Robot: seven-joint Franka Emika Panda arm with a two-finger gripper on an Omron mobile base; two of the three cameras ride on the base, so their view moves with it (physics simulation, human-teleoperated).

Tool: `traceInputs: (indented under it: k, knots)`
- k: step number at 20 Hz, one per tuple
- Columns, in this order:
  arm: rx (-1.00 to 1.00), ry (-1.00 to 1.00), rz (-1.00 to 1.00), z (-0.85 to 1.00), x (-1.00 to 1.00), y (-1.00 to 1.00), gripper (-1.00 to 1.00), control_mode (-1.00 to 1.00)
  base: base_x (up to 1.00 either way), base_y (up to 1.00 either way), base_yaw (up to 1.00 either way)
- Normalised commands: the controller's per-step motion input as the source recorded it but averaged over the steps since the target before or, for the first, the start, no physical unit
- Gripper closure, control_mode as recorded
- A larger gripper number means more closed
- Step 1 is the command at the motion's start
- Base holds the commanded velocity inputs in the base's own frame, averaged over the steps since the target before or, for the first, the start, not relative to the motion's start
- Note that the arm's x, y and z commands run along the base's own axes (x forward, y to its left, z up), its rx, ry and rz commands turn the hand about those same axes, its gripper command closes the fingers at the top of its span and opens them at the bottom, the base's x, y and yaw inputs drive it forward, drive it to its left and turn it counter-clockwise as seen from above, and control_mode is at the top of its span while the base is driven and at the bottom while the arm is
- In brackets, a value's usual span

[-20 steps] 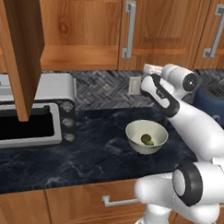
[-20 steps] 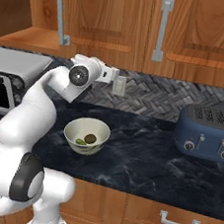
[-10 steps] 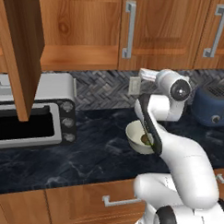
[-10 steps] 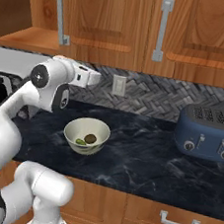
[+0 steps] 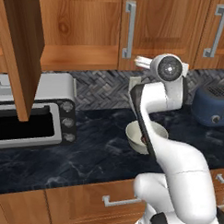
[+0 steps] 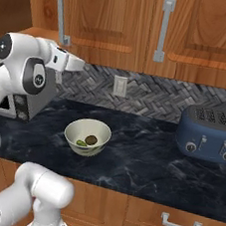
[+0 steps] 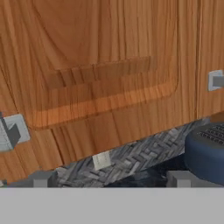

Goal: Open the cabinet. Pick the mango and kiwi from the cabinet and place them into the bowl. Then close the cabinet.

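Bowl (image 6: 87, 137) stands on the dark counter (image 6: 144, 159), off-white, with brown kiwi (image 6: 91, 140) and green mango (image 6: 81, 143) inside. Cabinet (image 5: 19, 50) door hangs open. Gripper (image 7: 109, 181) fingers (image 7: 178, 178) stand wide apart, holding nothing.

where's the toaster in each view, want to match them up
Left base view: toaster at the right edge, on the counter, behind the arm.
Right base view: toaster at right of centre, on the counter, right of the bowl.
Hand view: toaster at the lower right, cut by the edge.
Shared landmark: the wall outlet on the herringbone backsplash, left of the toaster.
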Motion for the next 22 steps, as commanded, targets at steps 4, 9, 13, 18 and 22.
traceInputs:
  k: [4, 9, 13, 18, 22]
  knots:
    - [-0.08, 0.00, 0.00, -0.50, -0.79, 0.21, -1.00, -1.00, 0.00, 0.00, 0.00]
    - [-0.08, -0.02, 0.00, -0.39, -0.96, 0.25, -1.00, -1.00, 0.00, 0.00, 0.00]
    - [0.00, -0.07, 0.00, 0.41, -0.95, 0.29, -1.00, -1.00, 0.00, 0.00, 0.00]
    - [-0.02, 0.00, 0.00, 0.34, -0.99, 0.54, -1.00, -1.00, 0.00, 0.00, 0.00]
    - [-0.06, 0.00, 0.00, 0.13, -0.96, 0.78, -1.00, -1.00, 0.00, 0.00, 0.00]
